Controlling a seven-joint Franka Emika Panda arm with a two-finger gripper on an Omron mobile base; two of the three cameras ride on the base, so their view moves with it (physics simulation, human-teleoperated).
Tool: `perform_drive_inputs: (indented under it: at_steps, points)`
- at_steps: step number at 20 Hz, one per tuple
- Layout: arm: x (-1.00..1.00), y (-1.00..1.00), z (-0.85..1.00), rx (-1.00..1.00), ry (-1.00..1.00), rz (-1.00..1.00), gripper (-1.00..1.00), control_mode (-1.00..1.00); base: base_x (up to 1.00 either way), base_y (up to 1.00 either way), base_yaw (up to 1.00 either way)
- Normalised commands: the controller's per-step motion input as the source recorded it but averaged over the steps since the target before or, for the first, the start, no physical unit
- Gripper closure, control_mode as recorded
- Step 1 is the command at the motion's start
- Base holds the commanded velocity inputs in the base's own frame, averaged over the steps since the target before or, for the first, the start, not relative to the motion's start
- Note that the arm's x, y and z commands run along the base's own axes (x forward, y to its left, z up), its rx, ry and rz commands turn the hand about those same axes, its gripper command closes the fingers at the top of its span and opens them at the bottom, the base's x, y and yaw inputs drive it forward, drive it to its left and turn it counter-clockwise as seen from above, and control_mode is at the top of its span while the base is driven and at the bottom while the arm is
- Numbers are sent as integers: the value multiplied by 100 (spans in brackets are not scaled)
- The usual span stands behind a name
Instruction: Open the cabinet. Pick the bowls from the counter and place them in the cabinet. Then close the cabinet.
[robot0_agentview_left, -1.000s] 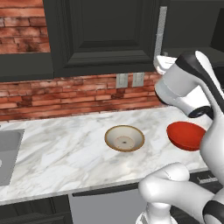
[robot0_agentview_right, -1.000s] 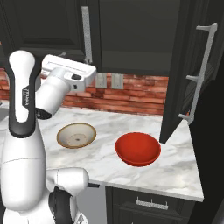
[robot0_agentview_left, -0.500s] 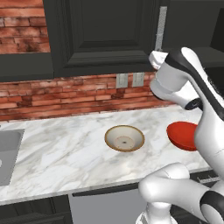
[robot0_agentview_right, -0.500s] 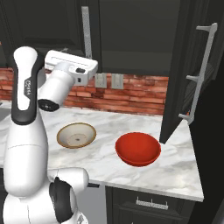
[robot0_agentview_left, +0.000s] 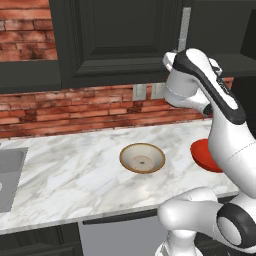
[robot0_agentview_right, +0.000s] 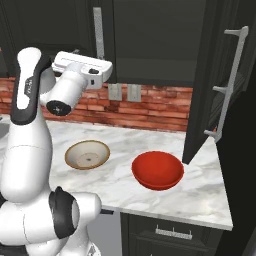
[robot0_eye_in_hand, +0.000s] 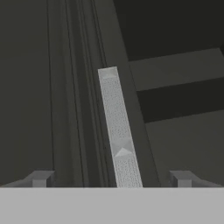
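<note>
The cabinet (robot0_agentview_right: 150, 40) fills the upper frame, its right door (robot0_agentview_right: 220, 95) swung open at the right of the right base view. The counter (robot0_agentview_left: 75, 175) spans the lower middle, with the red bowl (robot0_agentview_right: 157, 170) right of the tan-rimmed bowl (robot0_agentview_right: 87, 154) (well apart). The arm is raised higher than a second ago, hand level. The gripper (robot0_eye_in_hand: 111, 178) is spread wide around the left door's silver handle (robot0_eye_in_hand: 118, 131).
</note>
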Motion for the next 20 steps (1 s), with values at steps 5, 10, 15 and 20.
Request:
perform_drive_inputs:
  at_steps: [5,10,15,20]
  points:
    - [32,3,0,0,0,0,-100,-100,0,0,0]
    - [35,0,-1,0,0,0,-100,-100,0,0,0]
    - [41,0,-10,0,2,0,-100,-100,0,0,0]
    - [42,0,-16,0,5,0,-100,-100,0,0,0]
